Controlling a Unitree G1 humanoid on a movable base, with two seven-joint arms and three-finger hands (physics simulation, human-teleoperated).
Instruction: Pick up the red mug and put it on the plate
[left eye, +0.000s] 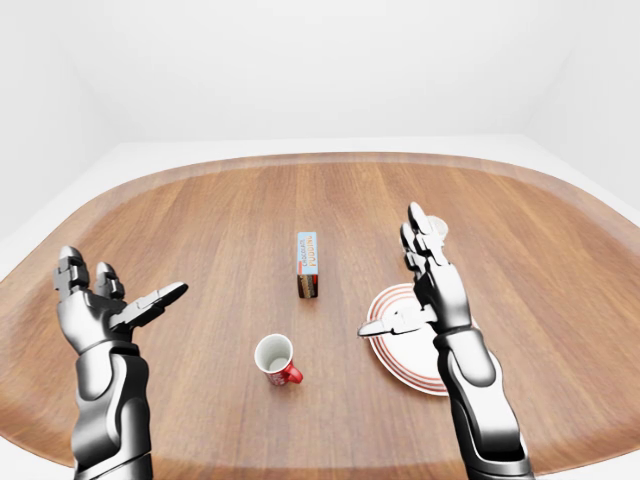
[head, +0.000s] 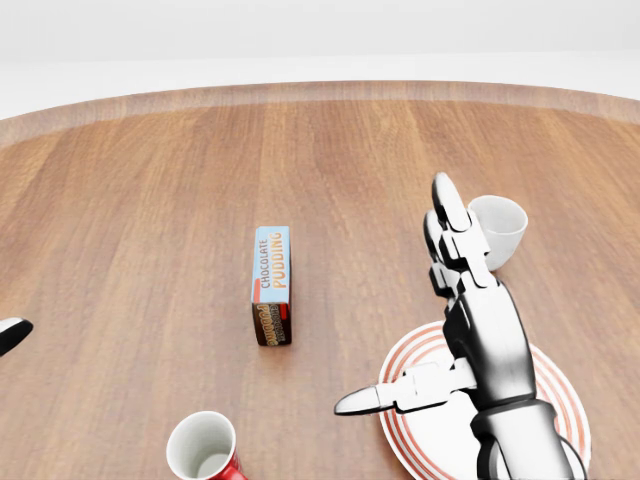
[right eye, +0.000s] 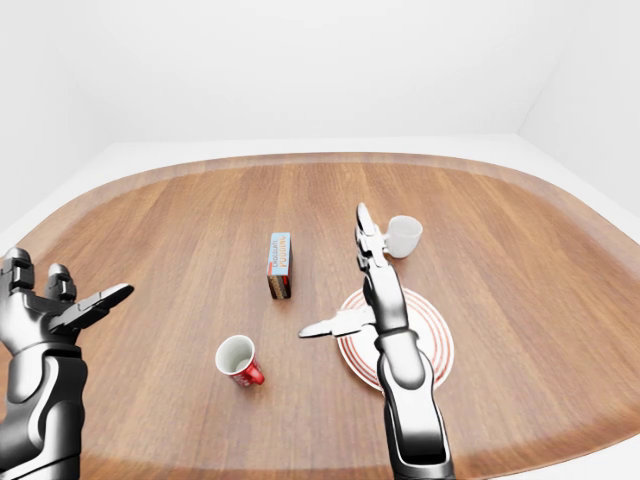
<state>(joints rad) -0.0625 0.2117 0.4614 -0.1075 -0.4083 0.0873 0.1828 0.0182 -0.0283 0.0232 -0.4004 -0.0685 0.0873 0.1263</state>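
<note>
2 hands spread, holding nothing: left hand (left eye: 105, 305), right hand (left eye: 425, 285) over striped plate (right eye: 435, 345). Best approached sideways, gripping red mug (left eye: 276, 360) upright.

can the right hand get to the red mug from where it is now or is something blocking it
Probably yes. The right hand is open above the plate, and the red mug stands upright to its lower left with only bare table between. The pudding box sits farther up, off that path.
</note>
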